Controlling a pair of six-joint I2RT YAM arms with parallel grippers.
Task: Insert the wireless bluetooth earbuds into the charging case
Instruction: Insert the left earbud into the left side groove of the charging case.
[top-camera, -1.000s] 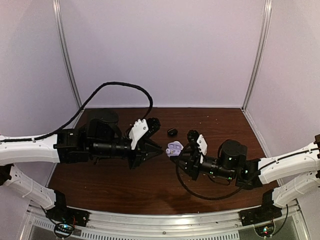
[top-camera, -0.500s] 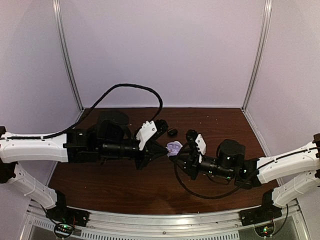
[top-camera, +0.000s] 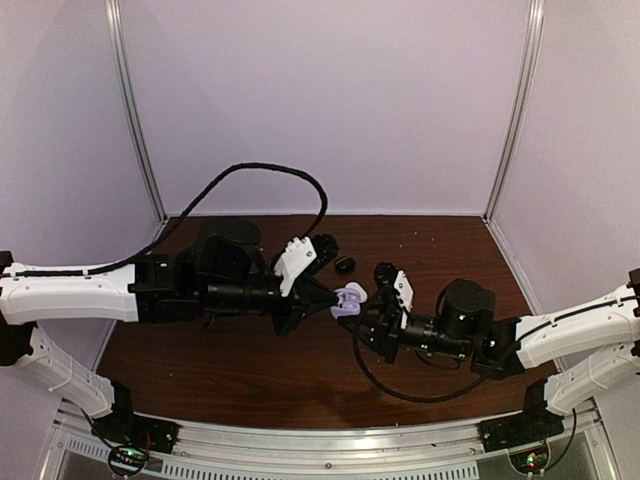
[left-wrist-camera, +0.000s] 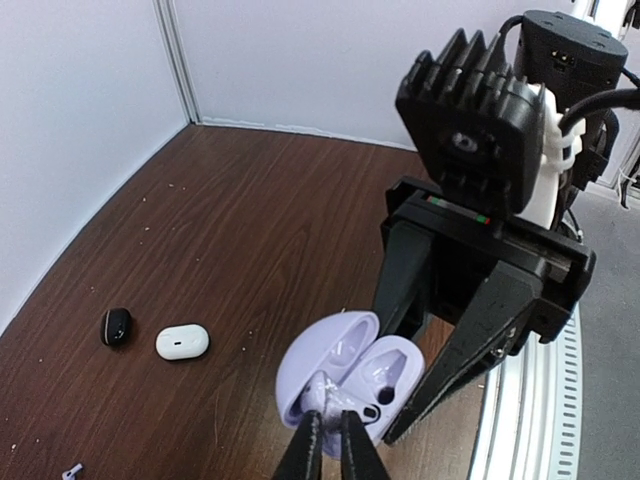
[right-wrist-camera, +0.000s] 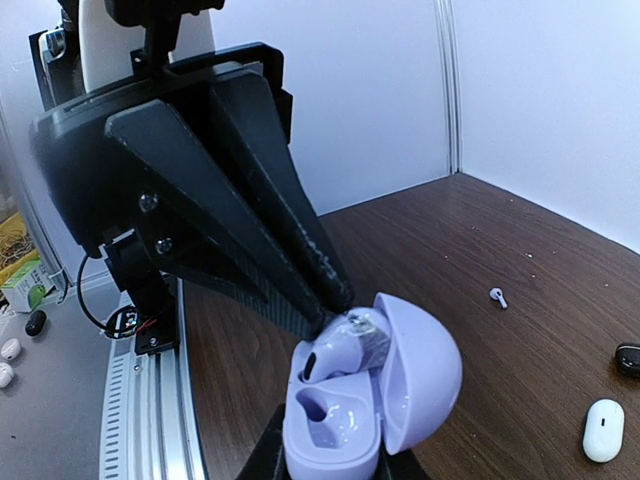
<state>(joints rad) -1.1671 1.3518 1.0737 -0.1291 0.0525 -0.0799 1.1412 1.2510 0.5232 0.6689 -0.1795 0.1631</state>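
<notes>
pale earbud (right-wrist-camera: 352, 328) at the open charging case (right-wrist-camera: 405, 385)
left gripper (left-wrist-camera: 328, 420) pinches the earbud just above the case; right gripper (left-wrist-camera: 388, 385) seems to hold the case tight.

The top external view looks down from above and behind the arm bases, across the dark brown wooden counter (top-camera: 250, 370) toward the pale back wall (top-camera: 330, 100). The left wrist view looks closely along its own black fingers (left-wrist-camera: 303, 452) toward the right arm (left-wrist-camera: 480, 130). The right wrist view faces the opposite way, toward the left arm (right-wrist-camera: 180, 150). All three share the open lavender plastic clamshell case (top-camera: 348, 300) (left-wrist-camera: 340, 372) (right-wrist-camera: 405, 375).
</notes>
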